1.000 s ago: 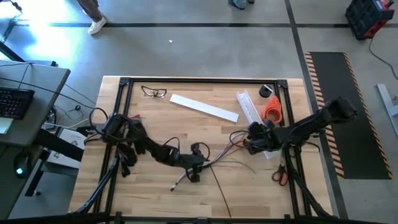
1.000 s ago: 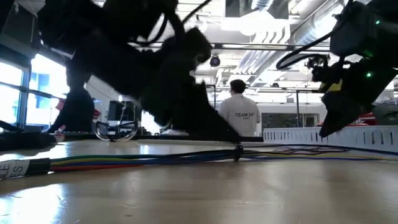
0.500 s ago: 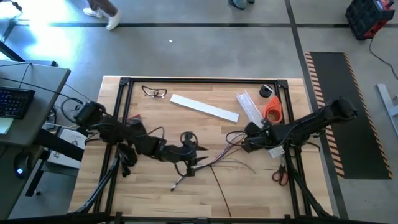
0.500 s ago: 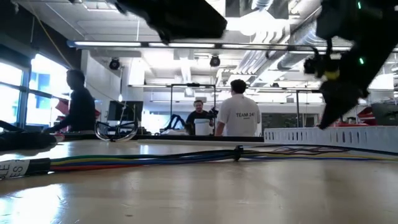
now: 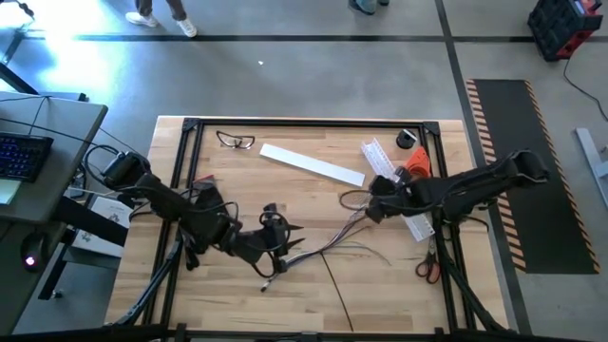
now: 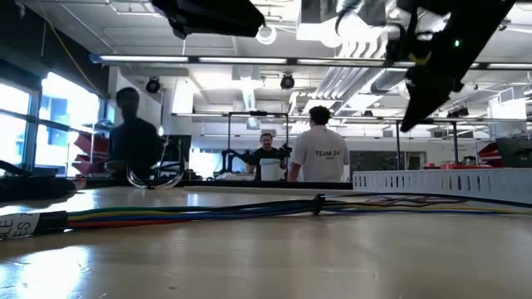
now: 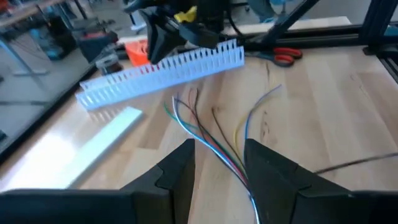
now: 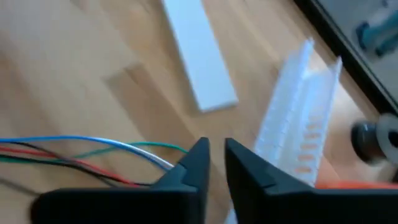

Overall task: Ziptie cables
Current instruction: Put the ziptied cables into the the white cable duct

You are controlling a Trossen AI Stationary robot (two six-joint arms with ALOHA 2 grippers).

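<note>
The cables (image 5: 328, 249) lie on the table in a loose bundle, with their coloured ends fanning out toward the right. They also show in the low view (image 6: 249, 208) and the left wrist view (image 7: 205, 140). The ziptie (image 5: 337, 293), a thin dark strip, is around the bundle near its middle, its tail running toward the front edge. My left gripper (image 5: 290, 239) hangs open above the bundle's left part, one finger over each side (image 7: 217, 171). My right gripper (image 5: 372, 201) is raised above the fanned ends (image 8: 93, 152), open by a narrow gap (image 8: 214, 155) and empty.
A white slotted channel (image 5: 391, 180) lies partly under my right arm, with an orange roll (image 5: 416, 169) and a black roll (image 5: 407, 139) beside it. A flat white cover (image 5: 312, 163) and clear glasses (image 5: 236, 141) lie toward the far side. Scissors (image 5: 427, 266) lie at the right. People stand beyond the table (image 6: 320, 154).
My left gripper has risen from the cables and drawn back toward the table's left edge. My right gripper has risen and gone toward the far edge. The cables stay on the table.
</note>
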